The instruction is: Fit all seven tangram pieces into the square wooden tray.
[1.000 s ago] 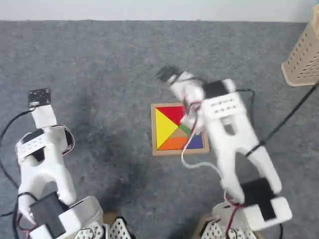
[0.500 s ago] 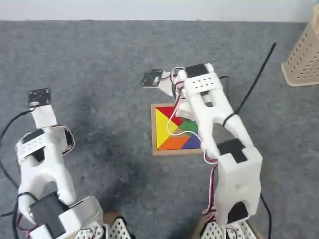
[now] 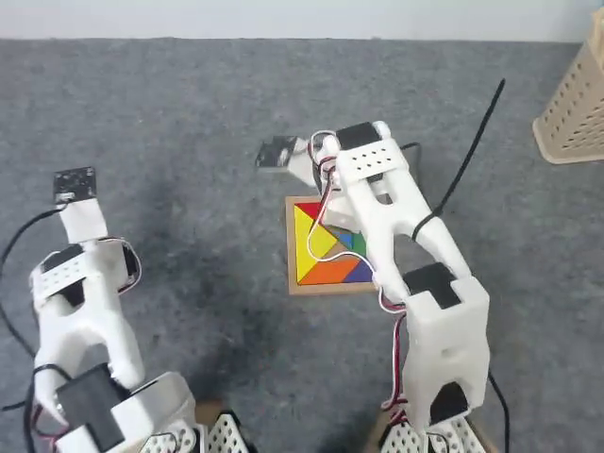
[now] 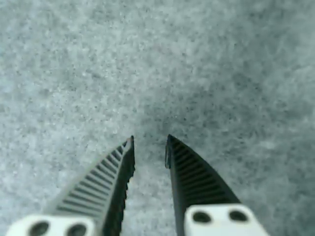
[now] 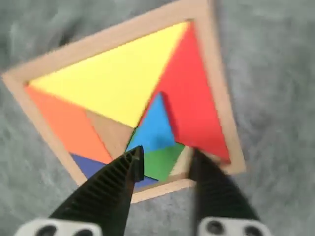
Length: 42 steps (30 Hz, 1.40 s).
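High camera looks down over carpet [image 3: 189, 113] and tray [image 3: 290, 247], left wrist close above carpet, right wrist close above tray

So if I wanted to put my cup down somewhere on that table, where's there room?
The widest bare patch of grey carpet lies between the left arm and the wooden tray. The far strip beyond the tray is free too. Between the right arm and the beige basket a black cable crosses. Over the tray it's crowded: the open right gripper hangs there.

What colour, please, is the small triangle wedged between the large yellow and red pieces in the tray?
The small triangle is blue, clearest in the right wrist view.
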Each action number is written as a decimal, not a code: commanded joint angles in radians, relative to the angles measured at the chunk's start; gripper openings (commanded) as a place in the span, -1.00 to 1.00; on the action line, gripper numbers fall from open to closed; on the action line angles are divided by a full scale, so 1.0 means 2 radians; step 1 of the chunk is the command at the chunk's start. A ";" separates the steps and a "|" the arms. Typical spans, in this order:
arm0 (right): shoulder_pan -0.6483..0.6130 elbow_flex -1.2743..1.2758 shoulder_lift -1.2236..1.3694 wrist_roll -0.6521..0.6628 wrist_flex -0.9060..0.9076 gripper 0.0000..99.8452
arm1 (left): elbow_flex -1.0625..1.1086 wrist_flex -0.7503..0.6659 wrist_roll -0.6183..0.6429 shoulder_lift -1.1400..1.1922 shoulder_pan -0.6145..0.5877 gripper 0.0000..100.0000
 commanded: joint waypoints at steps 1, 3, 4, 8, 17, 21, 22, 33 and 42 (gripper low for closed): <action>0.009 -0.028 -0.081 -0.106 0.025 -0.97 | 0.001 -0.010 -0.006 -0.001 0.003 -0.80; 0.000 -0.009 -0.109 -0.140 0.032 -0.98 | 0.001 -0.010 -0.006 -0.001 0.003 -0.80; -0.006 0.012 -0.123 -0.154 0.023 -0.99 | 0.001 -0.010 -0.006 -0.001 0.003 -0.80; -0.018 0.152 -0.183 -0.196 -0.079 -0.99 | 0.001 -0.010 -0.007 -0.001 0.003 -0.80; -0.040 0.349 -0.228 -0.226 -0.239 -0.99 | 0.001 -0.010 -0.007 -0.001 0.003 -0.80; -0.036 0.348 -0.195 -0.226 -0.254 -0.99 | 0.001 -0.010 -0.007 -0.001 0.003 -0.80; -0.034 0.348 -0.188 -0.226 -0.260 -0.99 | 0.001 -0.010 -0.007 -0.001 0.003 -0.80; 0.042 0.290 -0.125 -0.213 -0.259 -0.99 | 0.001 -0.010 -0.007 -0.001 0.003 -0.80; 0.090 0.166 -0.067 -0.213 -0.204 -0.99 | 0.001 -0.010 -0.007 -0.001 0.003 -0.80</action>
